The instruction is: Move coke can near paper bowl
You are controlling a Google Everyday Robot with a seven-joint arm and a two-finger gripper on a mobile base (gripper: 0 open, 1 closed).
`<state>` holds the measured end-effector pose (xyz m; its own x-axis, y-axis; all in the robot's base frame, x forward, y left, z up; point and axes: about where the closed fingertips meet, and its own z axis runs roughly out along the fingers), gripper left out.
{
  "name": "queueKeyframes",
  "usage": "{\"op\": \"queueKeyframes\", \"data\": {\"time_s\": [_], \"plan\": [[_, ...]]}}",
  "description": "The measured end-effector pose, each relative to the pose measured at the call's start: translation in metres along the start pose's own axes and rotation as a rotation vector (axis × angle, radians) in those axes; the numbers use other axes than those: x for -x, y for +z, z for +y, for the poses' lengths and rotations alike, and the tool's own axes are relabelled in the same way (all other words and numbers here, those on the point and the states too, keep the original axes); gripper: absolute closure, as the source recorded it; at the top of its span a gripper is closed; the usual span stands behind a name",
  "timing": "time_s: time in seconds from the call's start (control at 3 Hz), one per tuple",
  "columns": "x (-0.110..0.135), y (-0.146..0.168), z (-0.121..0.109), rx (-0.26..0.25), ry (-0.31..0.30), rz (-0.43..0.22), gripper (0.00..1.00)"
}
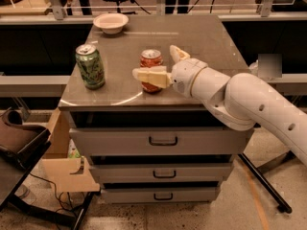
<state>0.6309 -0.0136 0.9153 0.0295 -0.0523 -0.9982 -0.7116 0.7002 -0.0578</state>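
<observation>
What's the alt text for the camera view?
The arm's end effector straddles the coke can on a drawer cabinet, fingers open. A green can stands nearby; the paper bowl sits at the far edge.

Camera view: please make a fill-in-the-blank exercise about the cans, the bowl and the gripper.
1. The coke can stands to the picture's ____ of the green can.
2. The gripper, open, has one finger in front of the ____ can.
3. The paper bowl sits behind both cans, toward the picture's ____ side.
4. Below the cabinet top there are ____ drawers.
Missing words: right; coke; left; three.
</observation>
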Motion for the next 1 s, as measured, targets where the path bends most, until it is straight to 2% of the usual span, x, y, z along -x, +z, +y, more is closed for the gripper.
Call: {"op": "queueKeyframes", "data": {"time_s": [0.33,1.0], "plan": [[0.0090,0.0026,0.0104,0.003,-0.030,-0.007,0.44],[0.0099,0.0049,0.0134,0.009,-0.030,-0.008,0.91]]}}
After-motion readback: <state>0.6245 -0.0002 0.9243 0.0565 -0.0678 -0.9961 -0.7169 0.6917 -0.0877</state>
